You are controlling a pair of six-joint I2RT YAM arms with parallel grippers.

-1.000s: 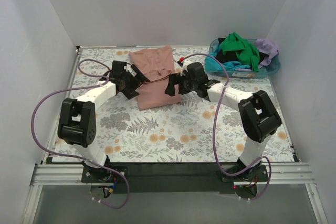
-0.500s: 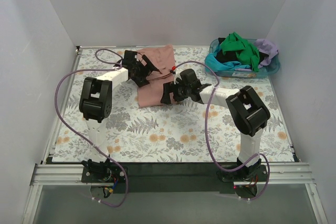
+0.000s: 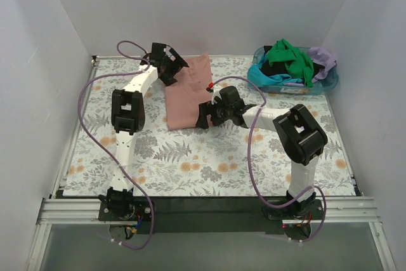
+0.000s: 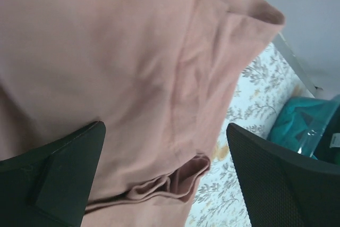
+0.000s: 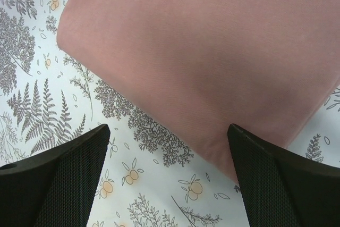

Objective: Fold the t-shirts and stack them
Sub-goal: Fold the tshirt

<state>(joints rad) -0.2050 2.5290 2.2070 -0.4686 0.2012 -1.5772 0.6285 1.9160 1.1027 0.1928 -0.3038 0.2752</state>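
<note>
Tablecloth (image 3: pixel 190 157) with a fern and flower print fills the near ground, bare of shirts. Just past it the right gripper (image 3: pixel 206 113) hangs by the near right corner of the pink t-shirt (image 3: pixel 189 93), jaws wide apart and holding nothing. Its wrist view shows the shirt's smooth near corner lying flat on the cloth, directly ahead of the open fingers.

The pink t-shirt is already a narrow strip. Its long axis runs from near to far, leaning slightly to the left at the far end. The left gripper (image 3: pixel 170 66) sits over the far left corner, jaws also spread and empty. Its wrist view looks down on a bunched sleeve fold and the collar end.

Each arm therefore has one end of the strip. The right arm looks better placed to lift the near edge and carry it away from the bases for a crosswise fold.

Farthest back on the right, the blue basket (image 3: pixel 297 91) holds the unfolded pile: green t-shirt (image 3: pixel 292 55) on top, black (image 3: pixel 276 66) beneath, turquoise (image 3: pixel 280 80) at the front, lilac (image 3: pixel 323 58) at the right rim
</note>
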